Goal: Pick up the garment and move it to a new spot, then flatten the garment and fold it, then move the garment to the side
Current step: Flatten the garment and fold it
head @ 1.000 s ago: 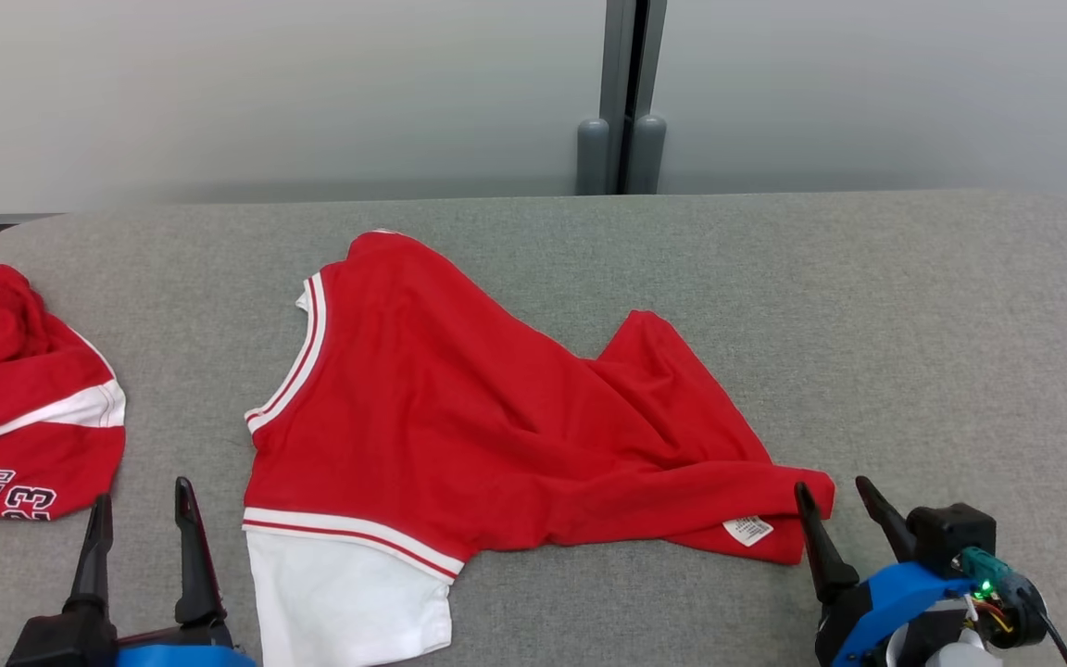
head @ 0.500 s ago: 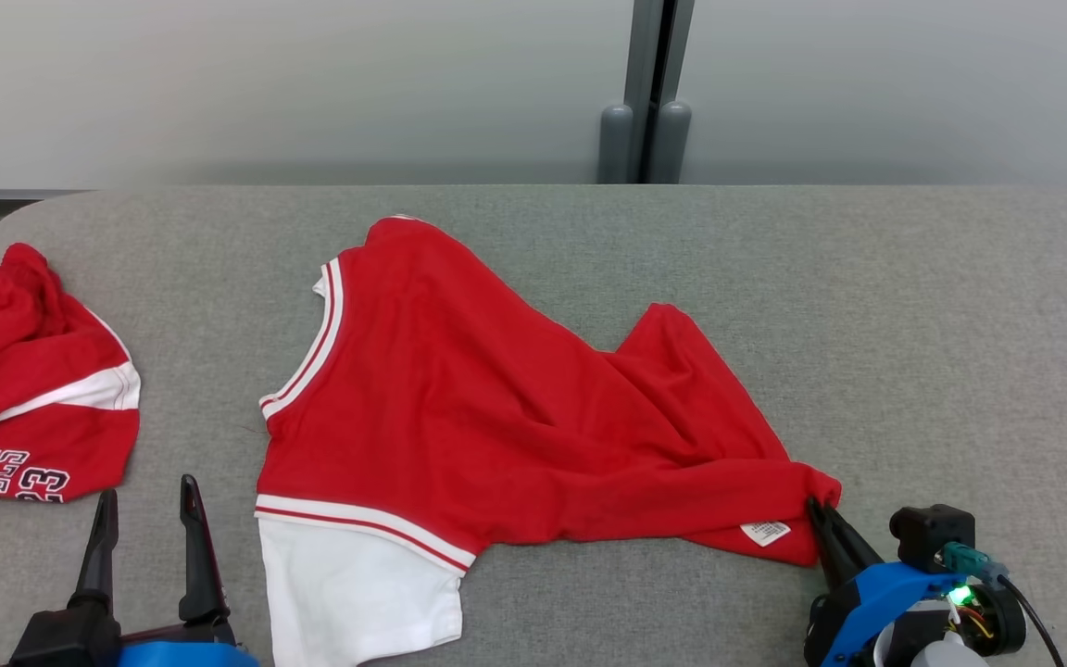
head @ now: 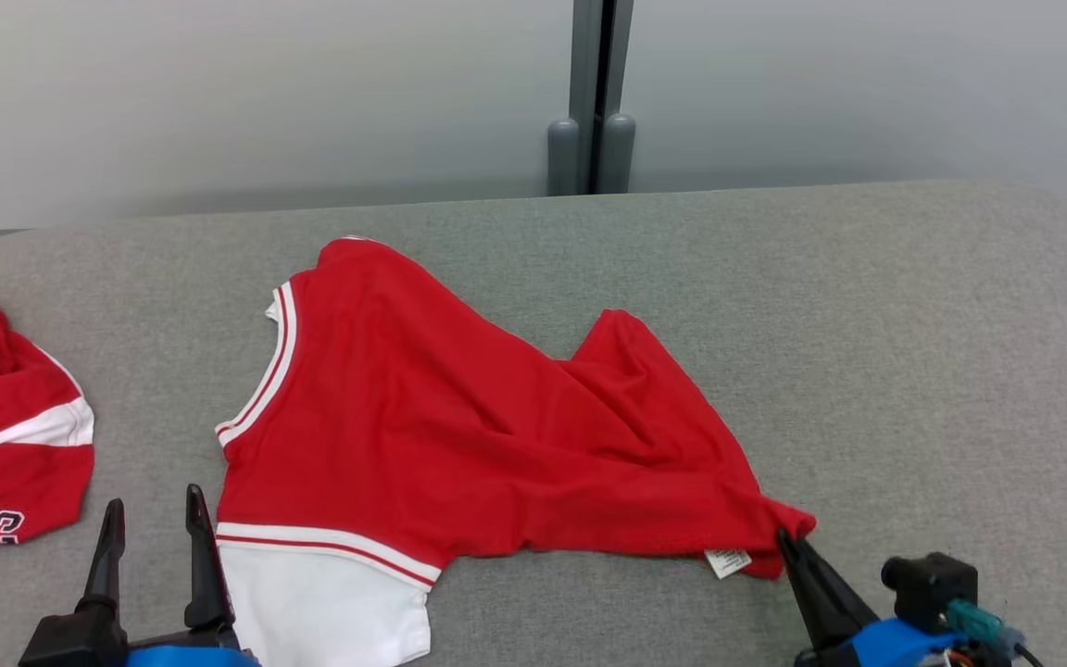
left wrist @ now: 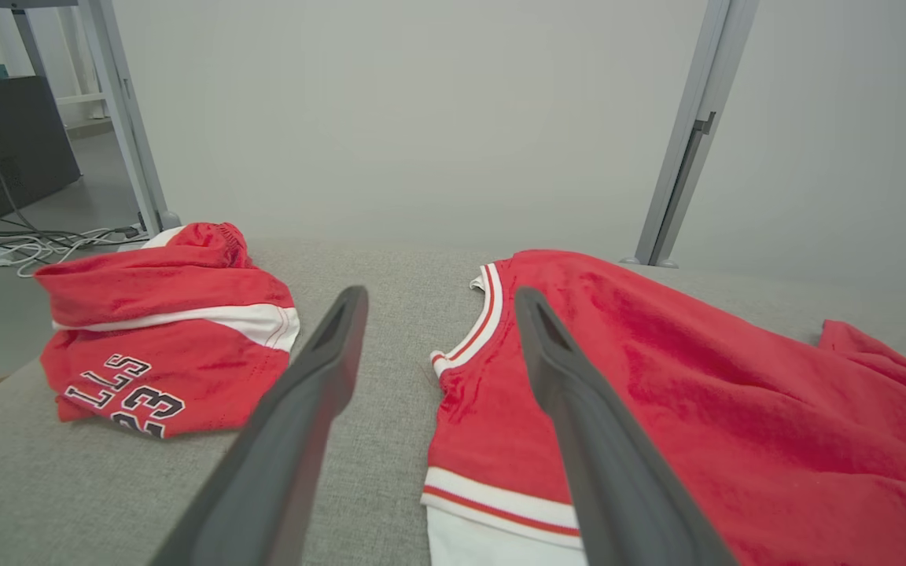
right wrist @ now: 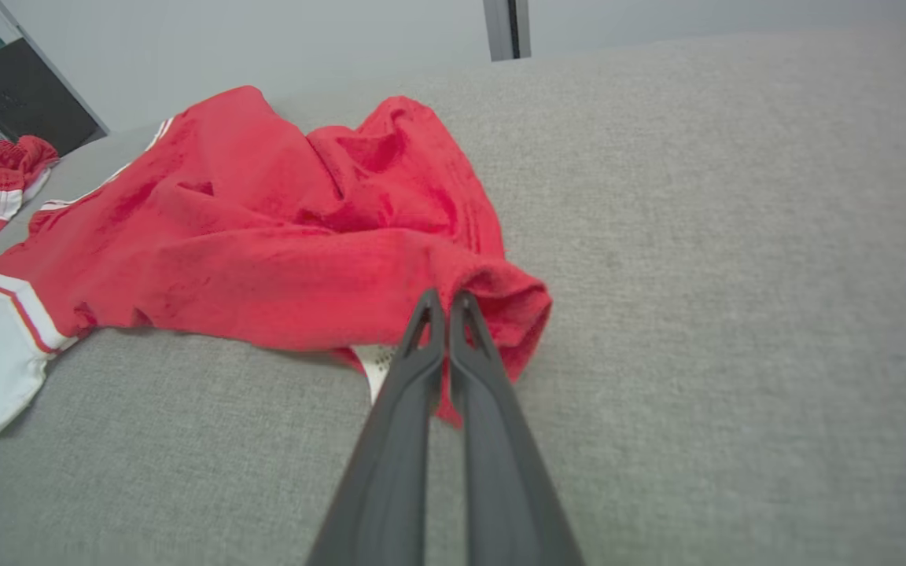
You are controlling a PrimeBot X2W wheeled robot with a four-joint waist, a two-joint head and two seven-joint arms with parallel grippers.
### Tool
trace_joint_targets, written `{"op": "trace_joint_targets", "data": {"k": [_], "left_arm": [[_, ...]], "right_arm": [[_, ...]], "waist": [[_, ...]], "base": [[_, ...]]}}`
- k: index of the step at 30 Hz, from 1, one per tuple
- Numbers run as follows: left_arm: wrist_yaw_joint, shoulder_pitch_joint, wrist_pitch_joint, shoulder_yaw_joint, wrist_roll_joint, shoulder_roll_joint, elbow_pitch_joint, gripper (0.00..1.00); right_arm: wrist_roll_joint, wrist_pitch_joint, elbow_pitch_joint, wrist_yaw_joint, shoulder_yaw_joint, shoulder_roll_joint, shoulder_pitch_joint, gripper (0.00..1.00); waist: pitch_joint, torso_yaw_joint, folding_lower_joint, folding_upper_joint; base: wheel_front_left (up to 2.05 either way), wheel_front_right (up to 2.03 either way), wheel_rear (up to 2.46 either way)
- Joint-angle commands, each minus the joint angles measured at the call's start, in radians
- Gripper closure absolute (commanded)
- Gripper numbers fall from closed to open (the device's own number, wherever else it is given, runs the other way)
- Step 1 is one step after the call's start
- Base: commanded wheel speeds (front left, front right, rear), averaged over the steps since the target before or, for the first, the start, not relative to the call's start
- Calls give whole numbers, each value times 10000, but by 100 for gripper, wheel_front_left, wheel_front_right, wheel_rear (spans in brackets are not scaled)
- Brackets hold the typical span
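head view: red shirt (head: 459, 435) lies rumpled across the middle of the grey table (head: 913, 324), neck band twd the left, white sleeve (head: 325, 602) at the near edge. right gripper (head: 787, 539) is clamped on the shirt's near right corner, just past the white label (head: 728, 561). left gripper (head: 152, 505) hangs w/ fingers spread, holding nothing, just beside the white sleeve. a red bundle (head: 6, 454) w/ a white stripe sits far left, cut off by the frame.

left wrist view: the spread fingers frame the bare strip btwn bundle and neck band, nothing btwn them.

right wrist view: the two fingers meet tip to tip on a rolled fold of the hem.

to do the pickup well, imo: lift slow and check the pinch has more than the rolled lip, or it'll slip. the left one prob. ought to take the sleeve side so the shirt rises spread, not as a rope.

hard to tell: how deep the cloth sits btwn the tips, how many layers. the far sleeve is lost in the folds, and the white sleeve runs off the bottom of the head view.
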Motion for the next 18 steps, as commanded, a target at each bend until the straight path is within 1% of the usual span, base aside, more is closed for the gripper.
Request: {"op": "trace_joint_targets", "data": {"k": [1,2,5,7,10,11,12,13,15,16,18], "left_arm": [[38,-41,-28,21,-22,-16,24,0],[38,-41,-28,21,-22,-16,24,0],[89,-51,-28,-4,-46,-13,9,0],[88,-61,-28,-27,-54,-12,17,0],[89,-125,-28,-91,-67,-12,51,0],[102,-143,-28,-96,-60,-12,53,0],[113,-177,-28,-107,-60,-15,53,0],[120,-203,-28,-110,-62,-14,53,0],[126,-229,-28,-107,-55,-8,44,0],[117,-239,-28,-118,-28,-11,60,0],[107,-248,-28,-118,-5,-13,69,0]], "right_arm": [[203,392,-656,3,79,-103,691,100],[203,392,-656,3,79,-103,691,100],[351,1048,-1774,3,303,-156,1604,100],[599,1626,-2312,3,504,-146,2225,100],[869,2638,-2649,2,804,-405,2926,100],[878,2768,-2794,2,797,-498,2996,70],[927,2785,-2949,2,707,-504,2987,0],[995,2784,-3064,3,677,-476,3027,0],[1017,2863,-3305,3,641,-590,3015,0],[980,2853,-3605,3,508,-780,2874,0],[1020,2827,-3772,3,443,-840,2786,0]], "waist": [[-8,-127,0,0],[-8,-127,0,0],[21,-295,0,0],[54,-404,0,0],[91,-507,0,0],[114,-537,0,0],[131,-560,0,0],[141,-576,0,0],[152,-598,0,0],[141,-595,0,0],[135,-582,0,0]], "base": [[0,0,0],[0,0,0],[0,0,0],[0,0,0],[0,0,0],[0,0,0],[0,0,0],[0,0,0],[0,0,0],[0,0,0],[0,0,0]]}}
